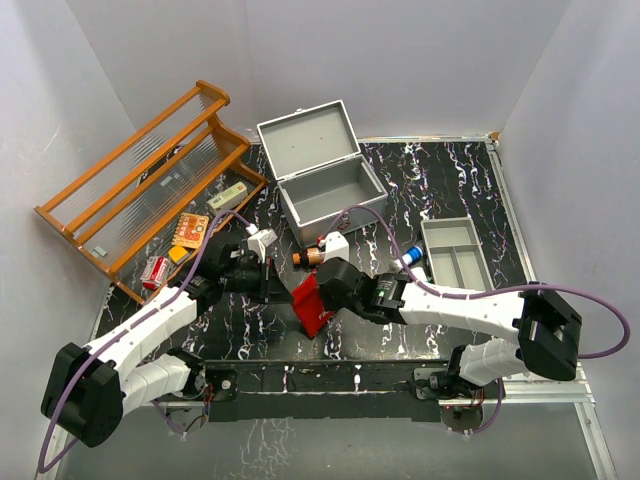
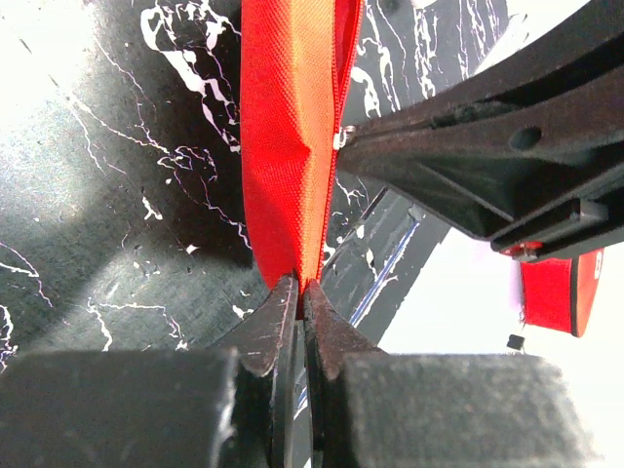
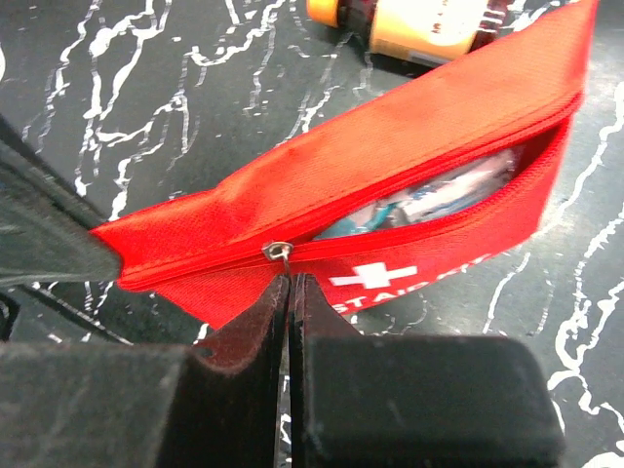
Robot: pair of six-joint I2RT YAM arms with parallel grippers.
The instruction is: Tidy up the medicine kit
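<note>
Jaws of the left gripper point(image 2: 300, 292) pinch an edge of the red pouch point(image 3: 390, 146) and the right gripper point(image 3: 290, 283) is shut, empty, just below its zipper pull point(image 3: 278, 252), while the medicine kit point(image 1: 325, 190), open at upper centre on the bench point(image 1: 440, 190), looks rigid and weighty, best gripped by a wall.

Black, white-veined tabletop point(image 1: 440, 190). Just beyond the jaws lies an amber pill bottle point(image 1: 312, 257); farther beyond stands the open medicine kit point(image 1: 308, 138). Right of them: a blue-capped bottle point(image 1: 410, 256) and a grey divided tray point(image 1: 445, 222). Left: an orange blister card point(image 1: 188, 230) and a wooden rack point(image 1: 140, 180).
</note>
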